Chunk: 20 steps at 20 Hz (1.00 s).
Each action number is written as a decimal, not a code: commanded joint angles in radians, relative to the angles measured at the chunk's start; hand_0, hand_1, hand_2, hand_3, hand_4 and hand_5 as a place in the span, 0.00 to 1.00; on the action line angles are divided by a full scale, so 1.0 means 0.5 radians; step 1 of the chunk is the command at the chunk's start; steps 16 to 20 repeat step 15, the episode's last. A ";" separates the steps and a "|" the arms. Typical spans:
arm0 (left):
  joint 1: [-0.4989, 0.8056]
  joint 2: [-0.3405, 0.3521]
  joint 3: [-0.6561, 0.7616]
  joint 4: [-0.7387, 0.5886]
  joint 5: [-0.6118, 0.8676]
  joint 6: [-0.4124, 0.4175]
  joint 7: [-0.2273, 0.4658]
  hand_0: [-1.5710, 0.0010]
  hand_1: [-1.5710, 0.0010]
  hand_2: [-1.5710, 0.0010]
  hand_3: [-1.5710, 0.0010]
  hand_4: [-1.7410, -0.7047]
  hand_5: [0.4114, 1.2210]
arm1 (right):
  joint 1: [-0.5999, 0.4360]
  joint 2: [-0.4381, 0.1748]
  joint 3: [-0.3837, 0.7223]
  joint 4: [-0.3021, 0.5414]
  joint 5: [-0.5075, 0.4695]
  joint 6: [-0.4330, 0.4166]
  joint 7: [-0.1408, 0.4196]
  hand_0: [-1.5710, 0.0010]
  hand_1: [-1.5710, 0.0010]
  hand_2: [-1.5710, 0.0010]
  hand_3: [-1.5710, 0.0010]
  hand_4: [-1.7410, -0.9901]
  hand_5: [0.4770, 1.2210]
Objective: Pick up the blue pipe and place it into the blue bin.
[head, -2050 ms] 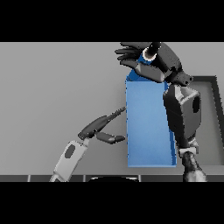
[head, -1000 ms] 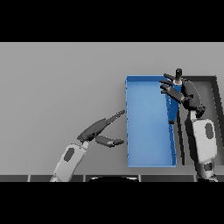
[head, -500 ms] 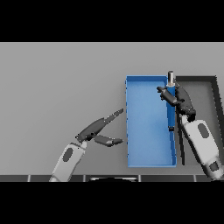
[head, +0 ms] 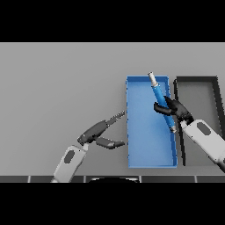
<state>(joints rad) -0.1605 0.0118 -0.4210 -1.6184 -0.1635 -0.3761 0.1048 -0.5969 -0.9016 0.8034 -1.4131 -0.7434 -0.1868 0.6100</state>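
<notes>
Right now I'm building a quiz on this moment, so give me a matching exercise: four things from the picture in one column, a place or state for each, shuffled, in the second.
Column one:
1. blue pipe
2. blue bin
3. left hand
4. dark tray

Column two:
a. open, over the table just left of the bin
b. at the far right, beside the bin
c. held slantwise by the right hand over the bin's right side
d. between the two hands, long side running away from the robot

Pairs: 1-c, 2-d, 3-a, 4-b
</notes>
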 commanded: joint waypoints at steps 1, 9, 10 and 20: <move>-0.021 -0.010 0.010 0.001 0.009 0.003 0.024 1.00 1.00 1.00 1.00 0.83 0.02 | -0.036 -0.018 0.028 0.032 0.004 0.028 0.000 0.96 0.96 0.96 0.98 0.91 0.46; -0.035 0.007 0.015 0.010 -0.012 0.008 0.018 1.00 1.00 1.00 1.00 0.82 0.02 | -0.106 -0.010 0.120 0.070 0.022 0.037 -0.016 0.99 0.99 0.99 1.00 0.96 0.25; -0.039 0.000 0.016 0.017 -0.017 0.017 0.027 1.00 1.00 1.00 1.00 0.83 0.02 | -0.097 -0.018 0.117 0.078 0.014 0.051 -0.023 0.99 0.99 0.99 1.00 0.96 0.25; -0.068 -0.001 0.035 0.050 -0.012 0.017 0.028 1.00 1.00 1.00 1.00 0.83 0.02 | -0.113 -0.016 0.123 0.073 0.020 0.065 -0.010 1.00 1.00 1.00 1.00 0.96 0.22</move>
